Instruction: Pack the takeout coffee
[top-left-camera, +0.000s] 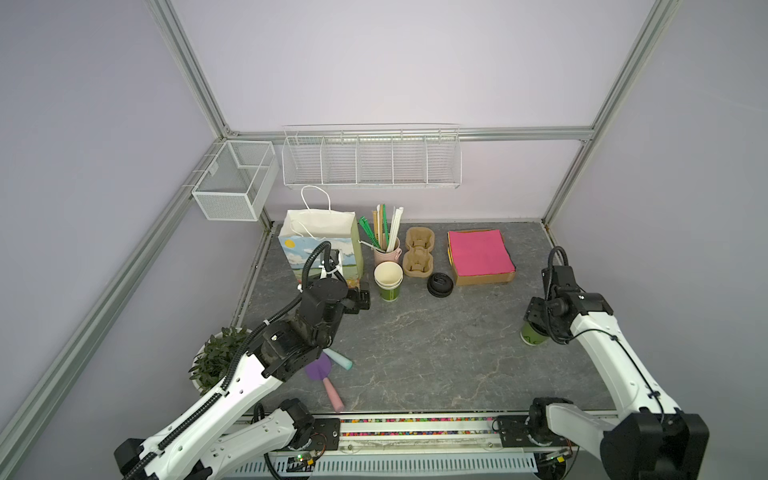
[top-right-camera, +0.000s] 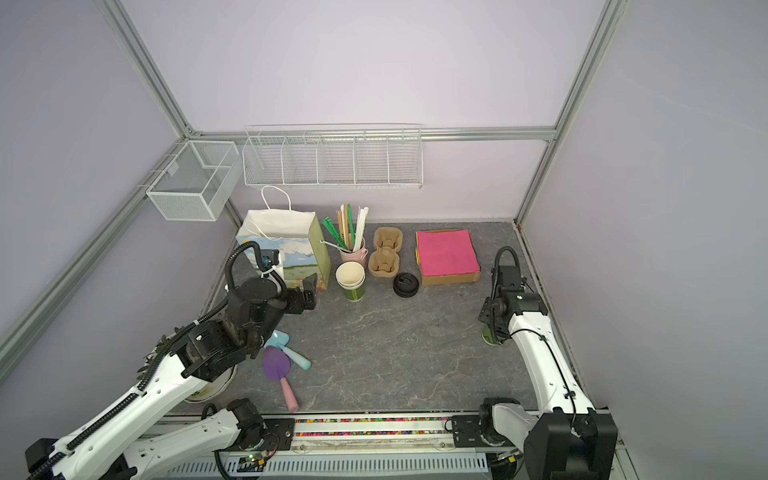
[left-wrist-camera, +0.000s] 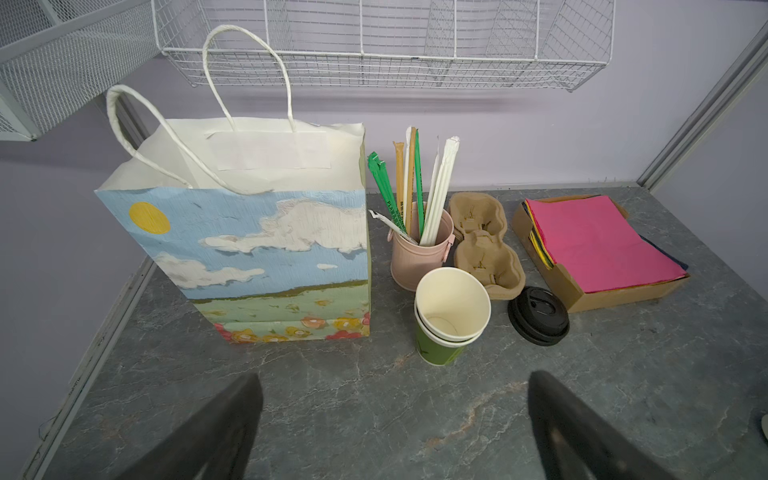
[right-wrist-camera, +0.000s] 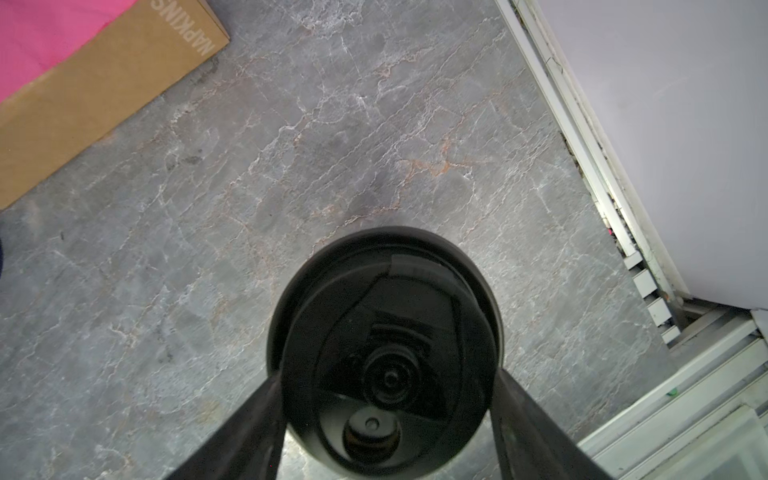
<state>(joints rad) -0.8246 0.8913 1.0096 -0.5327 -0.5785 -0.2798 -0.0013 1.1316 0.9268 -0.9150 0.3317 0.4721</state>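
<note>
The coffee cup (top-left-camera: 532, 336) stood upright on the table (top-left-camera: 436, 340) at the right middle of both top views, well apart from the paper bag (top-left-camera: 320, 245) left of centre. In the right wrist view its black lid (right-wrist-camera: 386, 332) filled the lower middle. The right gripper (right-wrist-camera: 386, 378) straddled it, a finger close against each side; whether they pressed or merely flanked it was unclear. A good lift probably needed a level, firm squeeze below the lid rim, without crushing, then a straight rise. The left gripper (left-wrist-camera: 392, 380) hung wide open and empty, facing the bag.
</note>
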